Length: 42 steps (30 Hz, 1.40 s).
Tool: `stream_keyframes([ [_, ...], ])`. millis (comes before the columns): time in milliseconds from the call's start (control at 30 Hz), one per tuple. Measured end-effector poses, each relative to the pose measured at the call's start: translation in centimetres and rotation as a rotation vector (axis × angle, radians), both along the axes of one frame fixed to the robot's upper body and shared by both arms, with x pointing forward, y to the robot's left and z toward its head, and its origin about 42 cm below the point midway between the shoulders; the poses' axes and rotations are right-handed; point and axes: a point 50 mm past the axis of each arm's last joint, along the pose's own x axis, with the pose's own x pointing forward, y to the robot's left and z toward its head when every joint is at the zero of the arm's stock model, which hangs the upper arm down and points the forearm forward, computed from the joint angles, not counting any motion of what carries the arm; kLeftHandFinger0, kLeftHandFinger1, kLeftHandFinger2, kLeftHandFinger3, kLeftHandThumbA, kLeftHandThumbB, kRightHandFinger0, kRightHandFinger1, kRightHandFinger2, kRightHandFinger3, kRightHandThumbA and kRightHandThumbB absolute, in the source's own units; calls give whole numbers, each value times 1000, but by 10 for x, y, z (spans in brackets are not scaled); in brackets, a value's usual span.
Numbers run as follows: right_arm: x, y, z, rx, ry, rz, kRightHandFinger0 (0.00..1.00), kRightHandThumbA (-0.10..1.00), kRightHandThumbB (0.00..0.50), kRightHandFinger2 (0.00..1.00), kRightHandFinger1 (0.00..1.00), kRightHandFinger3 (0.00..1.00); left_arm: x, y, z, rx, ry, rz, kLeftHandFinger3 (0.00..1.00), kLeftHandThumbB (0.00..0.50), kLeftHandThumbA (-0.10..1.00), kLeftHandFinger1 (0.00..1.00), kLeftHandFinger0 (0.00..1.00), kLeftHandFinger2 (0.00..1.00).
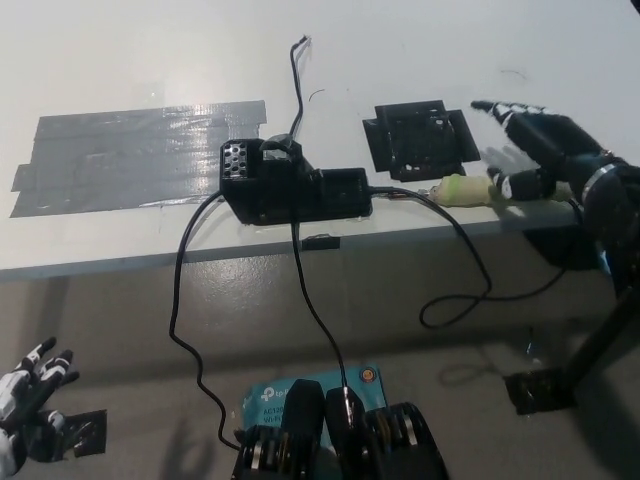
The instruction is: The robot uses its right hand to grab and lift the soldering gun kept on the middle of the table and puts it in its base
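We judge step: reach for grasp. Soldering gun [462,190] lies near counter [400,60] front edge, right of base [290,180]. Right hand [540,150] spread, holding nothing, just beside gun handle. Left hand [25,395] rests low, fingers apart. Next we need fingers closing around handle, then lift toward base

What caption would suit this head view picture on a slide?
Black right hand open beside the soldering gun on the white table; white left hand rests below.
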Motion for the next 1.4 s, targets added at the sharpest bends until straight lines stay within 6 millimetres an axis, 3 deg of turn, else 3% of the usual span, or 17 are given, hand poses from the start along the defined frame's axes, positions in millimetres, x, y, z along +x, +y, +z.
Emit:
stream_keyframes([
  [67, -1, 4, -2, -11, 5, 20, 1000, 538, 318, 1000, 1000, 1000, 1, 0, 0, 0, -1, -1, 1000, 0, 622, 872, 754, 975],
  [100, -1, 5, -3, -18, 8, 28, 1000, 506, 309, 1000, 1000, 1000, 1, -1, 0, 0, -1, -2, 1000, 0, 630, 880, 751, 986],
  [267, -1, 6, -7, -56, 23, 40, 1000, 551, 326, 1000, 1000, 1000, 1, -2, 0, 0, -1, -5, 1000, 0, 680, 894, 759, 996],
  [433, 4, -8, -18, -89, 68, -8, 1000, 588, 323, 1000, 1000, 1000, 3, -4, 1, 1, -3, -14, 1000, 0, 716, 895, 735, 989],
  [633, 12, -36, -30, -119, 119, -96, 1000, 509, 318, 1000, 1000, 1000, 4, -5, 1, 2, -1, -20, 1000, 0, 728, 856, 705, 948],
  [733, 14, -45, -33, -125, 135, -128, 1000, 526, 332, 1000, 1000, 1000, 4, -7, 0, 4, 2, -25, 1000, 0, 730, 858, 707, 944],
  [800, 17, -47, -32, -129, 137, -139, 1000, 545, 332, 1000, 1000, 1000, 4, -7, 0, 4, 2, -26, 1000, 0, 744, 890, 738, 985],
  [1000, 24, -28, -15, -132, 95, -110, 1000, 523, 310, 1000, 1000, 1000, 4, -7, 0, 4, 3, -27, 1000, 20, 801, 905, 738, 1000],
  [1067, 26, -18, -14, -133, 87, -92, 1000, 560, 311, 1000, 1000, 1000, 4, -7, 0, 4, 3, -26, 1000, 16, 831, 898, 751, 1000],
  [1200, 26, 0, -19, -139, 92, -58, 1000, 535, 304, 1000, 1000, 1000, 3, -7, -1, 5, 6, -25, 1000, 19, 903, 882, 775, 979],
  [1300, 26, 6, -21, -145, 94, -49, 1000, 581, 302, 1000, 1000, 1000, 2, -7, -1, 5, 6, -25, 1000, 12, 1000, 902, 787, 995],
  [1367, 26, 7, -23, -160, 97, -49, 1000, 572, 304, 1000, 1000, 1000, 2, -7, -1, 4, 6, -25, 1000, 19, 1000, 905, 791, 998],
  [1400, 26, 7, -24, -165, 100, -50, 1000, 572, 315, 1000, 1000, 1000, 3, -7, -1, 4, 6, -25, 1000, 23, 1000, 867, 723, 973],
])
